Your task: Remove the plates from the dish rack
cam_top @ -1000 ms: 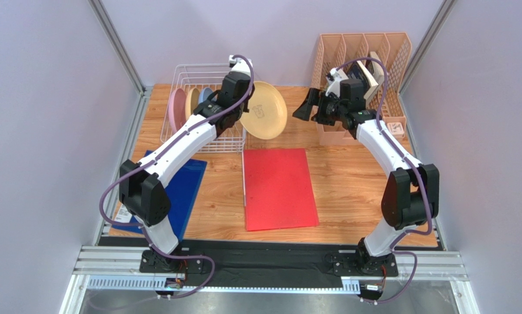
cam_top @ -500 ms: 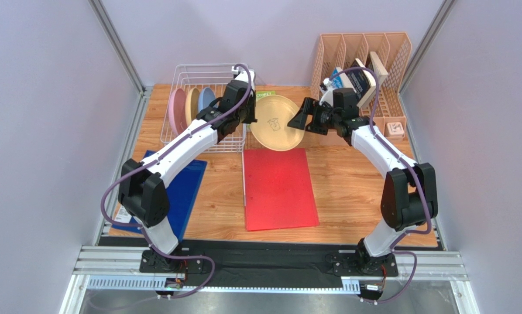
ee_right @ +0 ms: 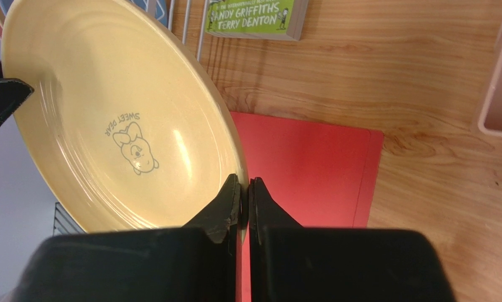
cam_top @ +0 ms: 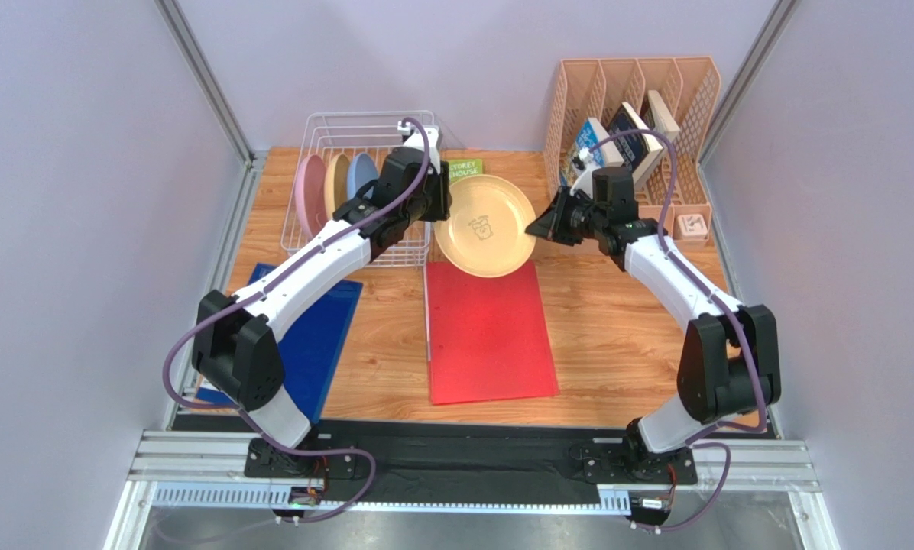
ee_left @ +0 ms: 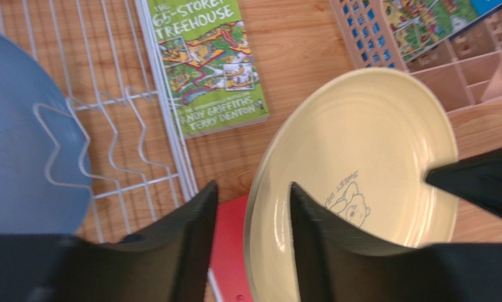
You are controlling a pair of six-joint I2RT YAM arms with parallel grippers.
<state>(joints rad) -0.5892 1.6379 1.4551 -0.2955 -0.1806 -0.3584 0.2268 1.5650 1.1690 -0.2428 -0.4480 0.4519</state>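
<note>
A pale yellow plate (cam_top: pixel 485 226) with a bear mark hangs tilted over the far end of the red folder (cam_top: pixel 487 327). My right gripper (cam_top: pixel 539 226) is shut on its right rim; the wrist view shows both fingers pinching the edge (ee_right: pixel 245 195). My left gripper (cam_top: pixel 442 206) is open, its fingers (ee_left: pixel 197 220) standing either side of the plate's (ee_left: pixel 373 145) left rim without pressing it. The white wire dish rack (cam_top: pixel 364 246) behind the left arm holds pink (cam_top: pixel 310 193), pale yellow (cam_top: pixel 335 181) and light blue (cam_top: pixel 361 174) plates on edge.
A peach slotted organizer (cam_top: pixel 576 97) with books stands at the back right. A green paperback (cam_top: pixel 464 172) lies beside the rack. A blue folder (cam_top: pixel 318 332) lies at the near left. A small box (cam_top: pixel 691 224) sits near the right wall.
The yellow plate has swung from beside the rack to over the red folder's far end. My right gripper moved in and shut on its right rim. My left gripper opened.
</note>
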